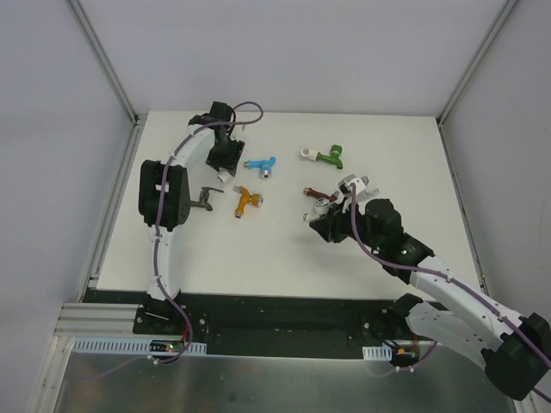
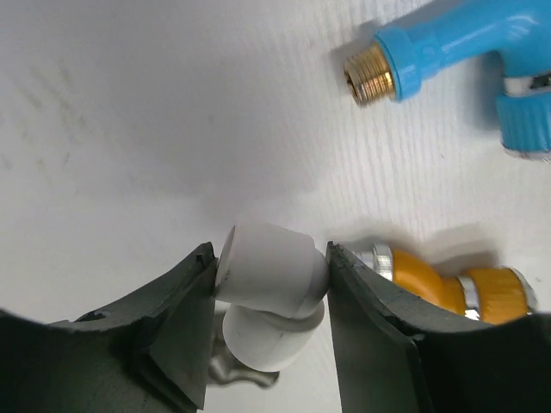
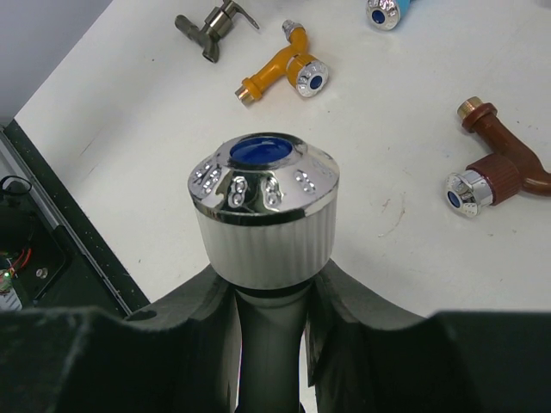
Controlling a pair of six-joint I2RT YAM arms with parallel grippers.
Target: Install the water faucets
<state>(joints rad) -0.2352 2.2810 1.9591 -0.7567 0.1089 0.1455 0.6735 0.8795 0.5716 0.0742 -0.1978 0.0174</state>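
Note:
My left gripper (image 1: 224,169) (image 2: 269,258) is shut on a white elbow pipe fitting (image 2: 271,275) (image 1: 225,176) just above the table. The blue faucet (image 1: 261,163) (image 2: 456,43) lies just right of it, with the orange faucet (image 1: 247,200) (image 2: 469,291) nearer and the grey faucet (image 1: 205,198) to the left. My right gripper (image 1: 317,222) (image 3: 271,275) is shut on the white faucet (image 3: 263,215), its chrome knob pointing forward. The brown faucet (image 1: 317,195) (image 3: 495,168) lies close beside it. The green faucet (image 1: 329,157) lies farther back with a white fitting (image 1: 306,154) on its end.
A white and silvery piece (image 1: 353,183) lies by my right wrist. The table's near edge and a black rail (image 3: 52,224) run close to my right gripper's left side. The orange (image 3: 280,69) and grey (image 3: 211,30) faucets lie ahead of it.

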